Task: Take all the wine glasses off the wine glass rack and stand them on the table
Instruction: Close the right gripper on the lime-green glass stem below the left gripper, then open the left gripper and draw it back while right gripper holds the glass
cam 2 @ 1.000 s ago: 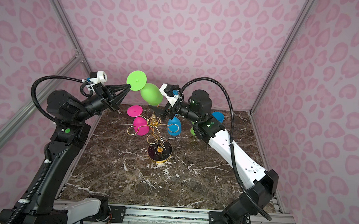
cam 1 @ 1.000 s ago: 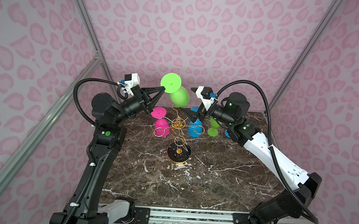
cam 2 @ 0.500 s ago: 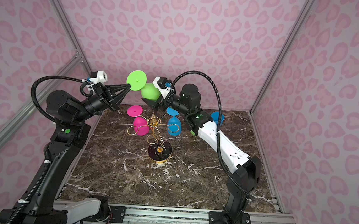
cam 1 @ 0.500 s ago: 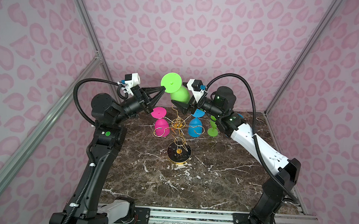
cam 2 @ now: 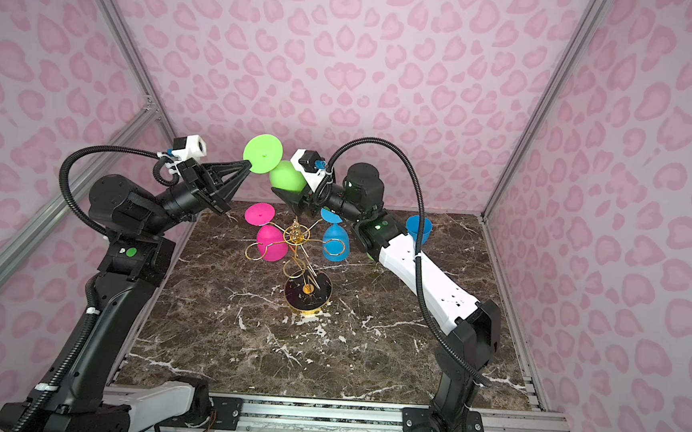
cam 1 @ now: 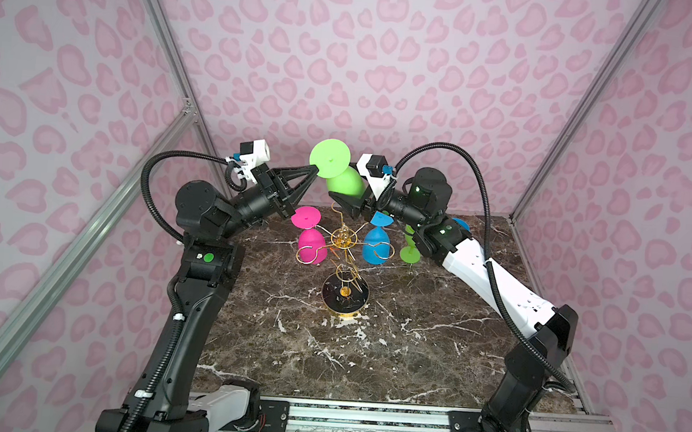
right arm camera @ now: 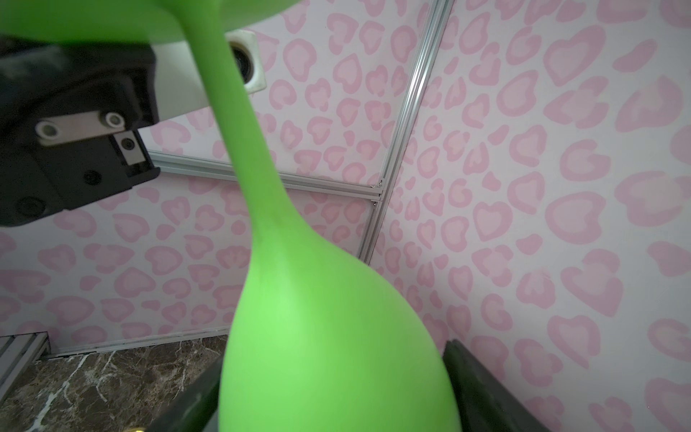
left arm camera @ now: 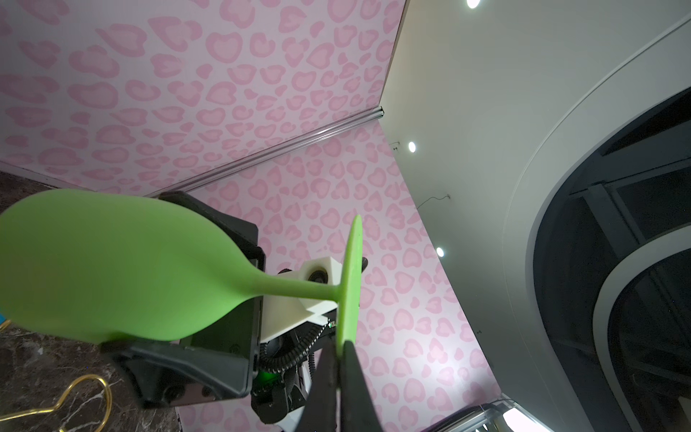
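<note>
**A:** What is the left gripper [cam 1: 316, 169] doing?

**B:** Its jaws are pressing together on the edge of the flat round foot of the matte lime green wine glass [cam 1: 343, 181]. It is holding the glass high, foot turned upward, above and behind the thin gold wire wine glass rack [cam 1: 343, 237], touching no loop.

**A:** Why is it presenting the glass so?

**B:** I think it is offering the bowl for a handover. The right gripper [right arm camera: 332, 359] is standing with one finger at each side of the bowl; whether they are already squeezing, I cannot tell.

**A:** And the rack?

**B:** A pink glass [cam 1: 312, 246] and a blue glass [cam 1: 376, 248] are hanging from it.
</note>
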`<move>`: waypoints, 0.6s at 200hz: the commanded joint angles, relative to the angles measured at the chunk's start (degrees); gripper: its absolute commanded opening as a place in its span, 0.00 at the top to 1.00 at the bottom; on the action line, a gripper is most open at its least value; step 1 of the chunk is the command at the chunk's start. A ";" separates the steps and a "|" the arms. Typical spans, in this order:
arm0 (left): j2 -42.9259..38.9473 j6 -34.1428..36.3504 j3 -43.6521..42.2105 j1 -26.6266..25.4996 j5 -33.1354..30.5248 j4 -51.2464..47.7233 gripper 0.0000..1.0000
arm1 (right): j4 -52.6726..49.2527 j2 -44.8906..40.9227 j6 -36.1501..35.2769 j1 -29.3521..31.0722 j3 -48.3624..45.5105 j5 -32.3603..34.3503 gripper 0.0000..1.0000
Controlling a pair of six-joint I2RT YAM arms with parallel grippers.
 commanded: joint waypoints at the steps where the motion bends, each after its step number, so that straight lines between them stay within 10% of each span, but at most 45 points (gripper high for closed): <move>1: -0.10 -0.45 -0.17 0.04 -0.50 3.11 0.96 | 0.32 -0.44 -0.25 0.27 0.21 0.01 0.22; 51: 0.10 -0.99 -0.09 0.08 -1.67 3.28 0.96 | -1.71 -1.57 -0.16 0.29 0.30 1.34 0.24; 120: -0.66 2.06 0.37 0.08 -2.93 2.80 0.50 | -10.62 -0.40 4.92 -2.44 6.81 1.94 0.29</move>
